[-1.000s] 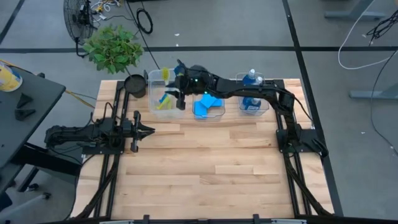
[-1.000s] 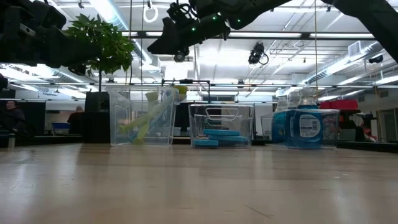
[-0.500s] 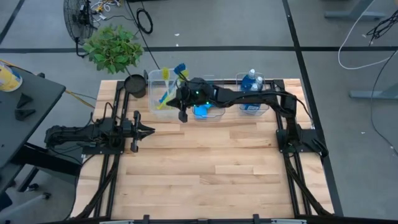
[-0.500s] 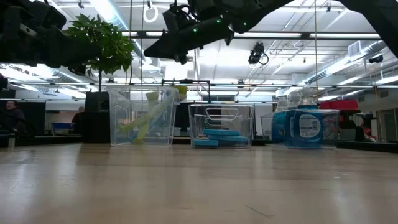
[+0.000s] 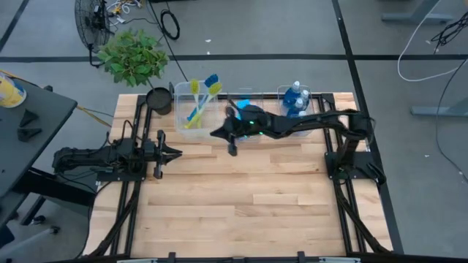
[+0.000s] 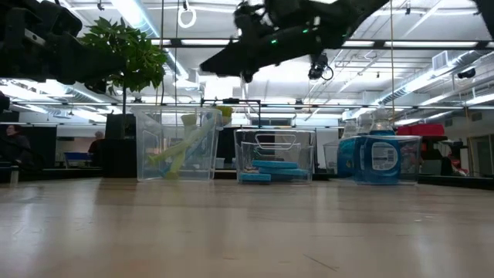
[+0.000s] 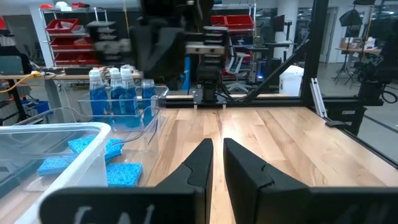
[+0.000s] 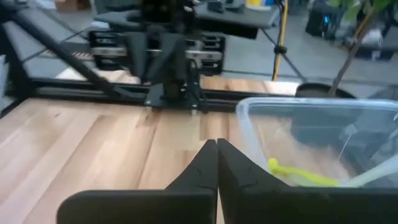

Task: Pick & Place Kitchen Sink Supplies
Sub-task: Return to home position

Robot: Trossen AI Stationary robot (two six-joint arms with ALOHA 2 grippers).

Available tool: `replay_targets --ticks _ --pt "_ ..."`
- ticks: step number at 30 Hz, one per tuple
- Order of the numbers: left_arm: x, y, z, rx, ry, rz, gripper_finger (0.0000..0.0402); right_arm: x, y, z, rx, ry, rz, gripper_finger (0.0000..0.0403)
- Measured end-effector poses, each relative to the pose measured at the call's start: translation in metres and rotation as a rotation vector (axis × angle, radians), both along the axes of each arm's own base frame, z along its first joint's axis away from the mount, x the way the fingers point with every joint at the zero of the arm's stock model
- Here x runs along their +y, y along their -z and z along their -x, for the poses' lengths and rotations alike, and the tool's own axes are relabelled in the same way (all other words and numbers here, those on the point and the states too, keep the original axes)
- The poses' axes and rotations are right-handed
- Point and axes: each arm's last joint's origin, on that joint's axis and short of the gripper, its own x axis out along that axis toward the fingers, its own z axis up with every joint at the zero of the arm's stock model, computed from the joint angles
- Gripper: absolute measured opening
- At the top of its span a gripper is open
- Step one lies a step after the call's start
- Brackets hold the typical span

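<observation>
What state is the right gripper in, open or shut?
Shut and empty: the right gripper shows its two fingers touching at the tips in its wrist view, nothing between them.

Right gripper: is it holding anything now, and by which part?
Nothing is held: the right gripper has its fingers shut against each other, empty.

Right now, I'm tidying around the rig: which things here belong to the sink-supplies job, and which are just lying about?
Job: brushes, blue sponges and blue bottles, already binned; clear bins, their holders; right end effector, shut and empty, above the table before the sponges; left end effector, parked at the table's left.
Lying about: potted plant, floor fan.
</observation>
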Motion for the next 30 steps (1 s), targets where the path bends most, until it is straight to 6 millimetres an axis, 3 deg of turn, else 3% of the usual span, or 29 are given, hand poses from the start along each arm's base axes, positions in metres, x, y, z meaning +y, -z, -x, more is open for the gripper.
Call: replay_targets --ticks 15,21,30 --pt "0.0 0.0 0.0 0.0 0.0 0.0 0.0044 0.06 -0.021 0.106 -0.077 -0.074 0.17 0.0" --pt "0.0 0.0 0.0 0.0 0.0 0.0 0.0044 0.065 -0.027 0.139 -0.121 -0.018 0.142 0.0" --pt "0.0 0.0 0.0 0.0 0.0 0.0 0.0044 0.064 -0.016 0.18 -0.136 0.037 0.092 0.0"
